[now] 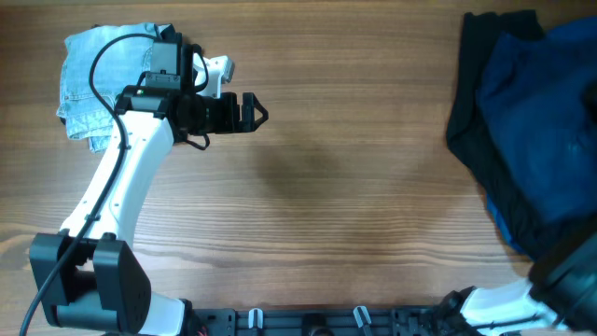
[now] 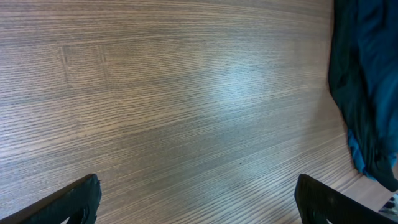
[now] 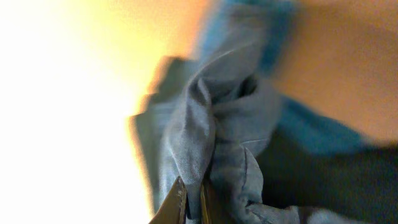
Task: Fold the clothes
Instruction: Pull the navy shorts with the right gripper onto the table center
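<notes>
A heap of dark navy and blue clothes (image 1: 536, 112) lies at the table's right edge; it also shows along the right side of the left wrist view as blue clothes (image 2: 367, 81). In the right wrist view my right gripper (image 3: 194, 191) is shut on a bunched fold of the blue cloth (image 3: 217, 124). Overhead, only the right arm's black body (image 1: 571, 271) and a white link show, low at the right over the heap. My left gripper (image 1: 259, 112) hangs open over bare wood at the upper left, its fingers (image 2: 74, 200) wide apart with nothing between them.
A folded light-blue denim garment (image 1: 93, 79) lies at the far left corner, partly under the left arm (image 1: 121, 187). The wooden table (image 1: 354, 187) stretches between the two arms. The arm mounts run along the near edge.
</notes>
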`<act>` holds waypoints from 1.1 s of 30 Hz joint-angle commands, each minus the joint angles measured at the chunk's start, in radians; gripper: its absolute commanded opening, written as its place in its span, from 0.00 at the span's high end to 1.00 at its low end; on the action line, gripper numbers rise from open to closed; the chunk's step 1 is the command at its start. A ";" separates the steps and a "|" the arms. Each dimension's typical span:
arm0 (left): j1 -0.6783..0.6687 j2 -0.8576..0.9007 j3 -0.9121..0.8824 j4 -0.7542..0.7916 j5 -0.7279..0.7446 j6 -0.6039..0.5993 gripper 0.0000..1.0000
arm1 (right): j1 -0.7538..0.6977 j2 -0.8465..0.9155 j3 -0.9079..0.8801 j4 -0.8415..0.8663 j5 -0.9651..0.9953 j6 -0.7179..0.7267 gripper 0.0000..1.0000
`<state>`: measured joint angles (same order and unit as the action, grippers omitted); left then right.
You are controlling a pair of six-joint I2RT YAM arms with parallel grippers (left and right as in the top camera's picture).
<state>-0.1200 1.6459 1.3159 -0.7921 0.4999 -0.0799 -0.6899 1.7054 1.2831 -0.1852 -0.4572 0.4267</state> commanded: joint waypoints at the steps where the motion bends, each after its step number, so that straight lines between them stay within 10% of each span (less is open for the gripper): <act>1: -0.002 0.001 0.018 0.003 0.020 0.019 0.02 | 0.210 -0.142 0.035 -0.007 -0.074 0.017 0.96; 13: 0.129 -0.224 0.018 -0.006 0.019 0.016 0.00 | 0.829 -0.153 0.035 -0.065 0.019 -0.108 0.96; 28: 0.146 -0.225 0.018 0.003 -0.005 0.017 0.00 | 0.914 -0.159 0.035 -0.179 -0.336 -1.006 0.96; 31: 0.146 -0.225 0.018 0.003 -0.030 0.017 0.00 | 0.916 -0.159 0.035 -0.265 -0.329 -1.032 0.55; 33: 0.146 -0.225 0.018 0.004 -0.046 0.017 0.00 | 0.916 -0.159 0.035 -0.334 -0.331 -1.028 0.49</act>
<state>0.0200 1.4269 1.3178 -0.7918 0.4881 -0.0799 0.2241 1.5536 1.3048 -0.4667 -0.7376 -0.5232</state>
